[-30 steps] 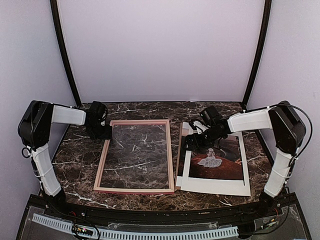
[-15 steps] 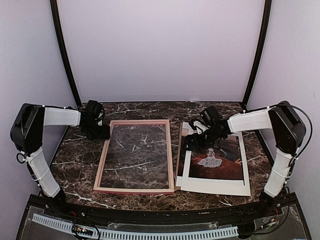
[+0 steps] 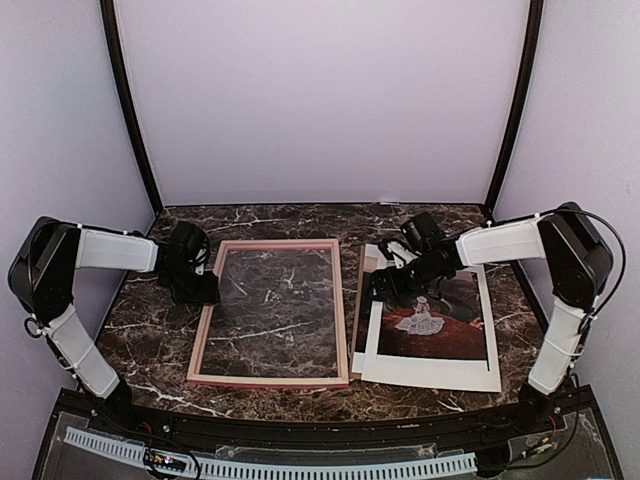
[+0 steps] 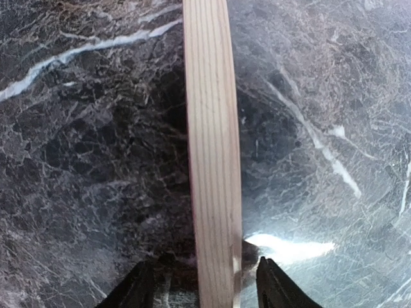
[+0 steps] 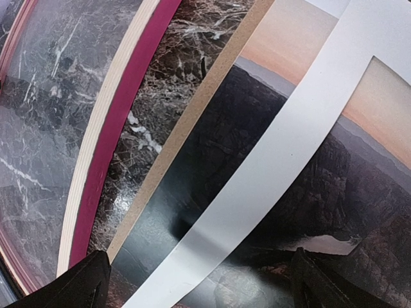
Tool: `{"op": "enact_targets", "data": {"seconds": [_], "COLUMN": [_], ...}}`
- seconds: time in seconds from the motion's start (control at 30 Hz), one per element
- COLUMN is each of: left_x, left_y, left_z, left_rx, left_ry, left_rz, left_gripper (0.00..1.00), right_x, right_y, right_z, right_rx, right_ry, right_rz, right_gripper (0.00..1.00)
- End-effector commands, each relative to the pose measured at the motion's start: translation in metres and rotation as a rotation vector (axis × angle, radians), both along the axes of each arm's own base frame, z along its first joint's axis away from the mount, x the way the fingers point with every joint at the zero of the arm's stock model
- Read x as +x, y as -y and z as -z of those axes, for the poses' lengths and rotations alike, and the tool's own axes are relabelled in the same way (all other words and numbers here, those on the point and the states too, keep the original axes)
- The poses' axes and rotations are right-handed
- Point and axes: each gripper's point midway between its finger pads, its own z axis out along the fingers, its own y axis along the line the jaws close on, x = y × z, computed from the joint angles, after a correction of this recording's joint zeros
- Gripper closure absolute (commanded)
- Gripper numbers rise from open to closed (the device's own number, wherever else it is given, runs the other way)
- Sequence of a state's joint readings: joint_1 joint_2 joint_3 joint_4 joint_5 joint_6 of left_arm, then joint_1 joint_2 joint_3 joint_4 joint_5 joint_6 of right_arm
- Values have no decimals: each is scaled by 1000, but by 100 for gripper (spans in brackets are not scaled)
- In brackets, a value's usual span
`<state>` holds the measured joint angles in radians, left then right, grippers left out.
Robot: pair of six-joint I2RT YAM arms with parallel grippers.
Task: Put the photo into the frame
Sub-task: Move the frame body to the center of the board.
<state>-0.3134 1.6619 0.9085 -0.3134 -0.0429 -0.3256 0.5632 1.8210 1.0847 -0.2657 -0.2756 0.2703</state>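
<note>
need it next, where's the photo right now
Top view: the photo lies flat on the right, beside the frame, under the white mat.

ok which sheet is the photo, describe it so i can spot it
On the dark marble table, look just right of the thin pink wooden frame. The photo is the dark red-black print with a small white-dressed figure, lying under the white cut-out mat and over the brown hardboard panel.

White mat (image 5: 276, 154) strip lies across photo (image 5: 218, 147), frame (image 5: 125, 115) beside.
</note>
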Motion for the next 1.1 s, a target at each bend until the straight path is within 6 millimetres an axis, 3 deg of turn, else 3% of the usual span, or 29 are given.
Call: {"op": "enact_targets", "data": {"seconds": [0.0,0.27,0.53,0.7,0.87,1.07], "left_x": [-11,-14,-8,7,22,40], "left_y": [1,-11,-31,-46,-60,-50], "left_z": [-1,4,10,10,6,-28], "left_rx": [-13,45,141,184,218,139], "left_ry": [-7,-28,-35,-25,-6,109], "left_rz": [-8,-42,-80,-100,-135,-131], "left_gripper": [46,67,74,74,70,46], "right_x": [-7,-14,-14,-13,-12,-13], "right_y": [3,15,48,78,129,196], "right_z": [-11,-15,-25,-30,-29,-24], "right_rx": [2,-31,-73,-112,-177,-210], "right_ry": [18,21,48,67,67,63], "right_rz": [8,37,126,208,347,563], "right_gripper": [1,1,1,1,1,1]}}
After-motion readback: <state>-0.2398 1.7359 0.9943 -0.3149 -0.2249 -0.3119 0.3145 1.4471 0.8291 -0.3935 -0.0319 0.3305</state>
